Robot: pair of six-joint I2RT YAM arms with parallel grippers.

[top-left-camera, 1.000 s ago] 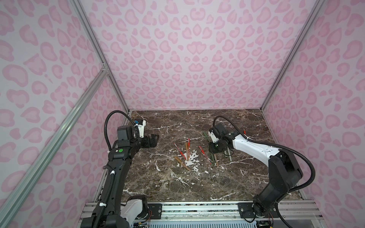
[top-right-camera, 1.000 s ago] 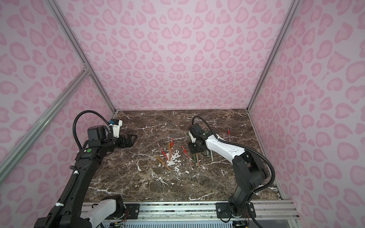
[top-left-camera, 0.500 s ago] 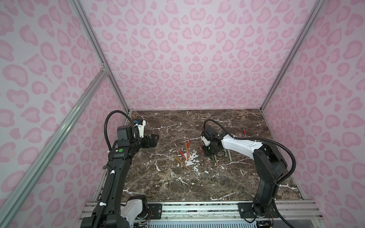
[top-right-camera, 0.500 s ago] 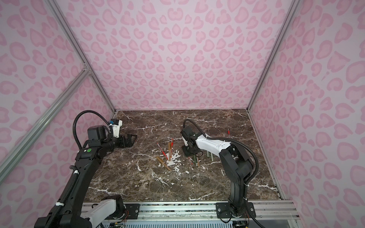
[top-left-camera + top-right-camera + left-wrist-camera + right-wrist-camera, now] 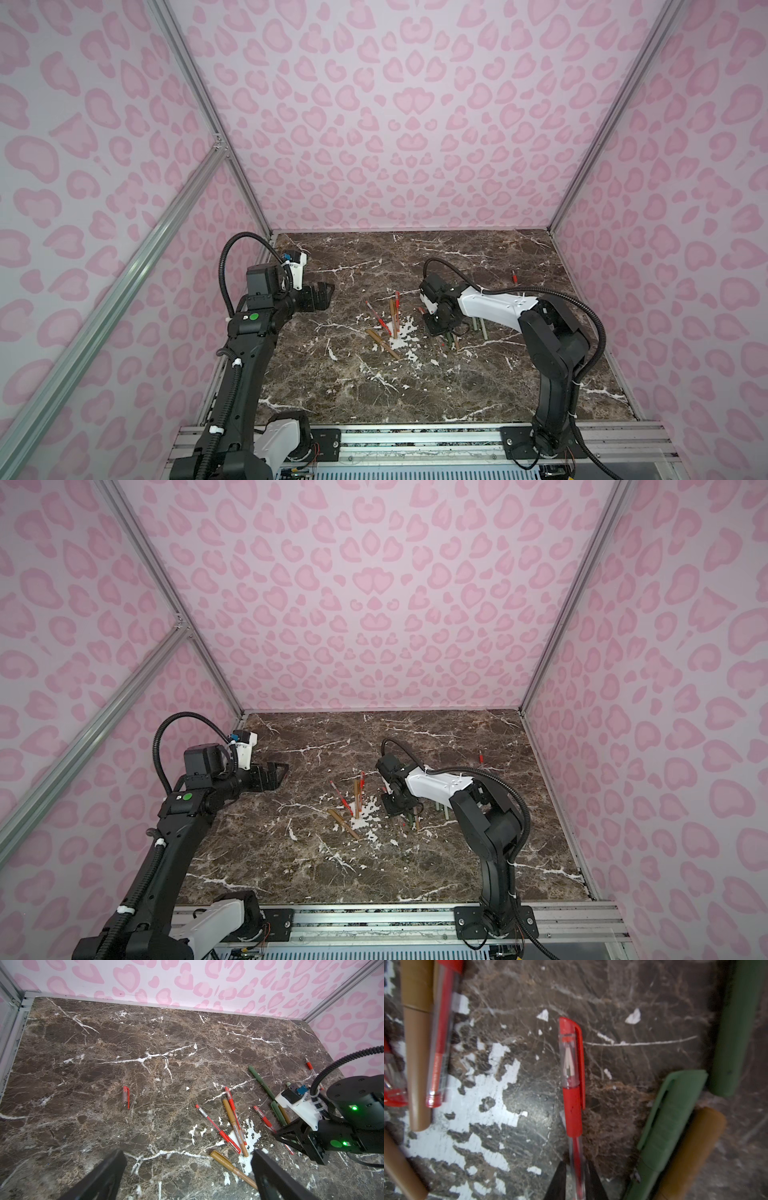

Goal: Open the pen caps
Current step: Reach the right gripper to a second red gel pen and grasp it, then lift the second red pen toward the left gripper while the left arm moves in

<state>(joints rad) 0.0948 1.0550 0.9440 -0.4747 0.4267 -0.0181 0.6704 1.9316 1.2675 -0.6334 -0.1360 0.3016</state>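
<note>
Right gripper (image 5: pixel 575 1165) jaws closely flank the red pen (image 5: pixel 572 1113) barrel, red cap (image 5: pixel 569 1053) on beyond them; whether they pinch it, I cannot tell. Left gripper (image 5: pixel 189 1154) jaws spread wide above the worktop (image 5: pixel 104 1053).

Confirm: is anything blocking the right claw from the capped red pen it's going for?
Nothing visible. The right claw straddles the clear barrel of the red pen, its cap still on. The green pen lies alongside, not between. Whether the claw pinches the barrel yet is unclear.
</note>
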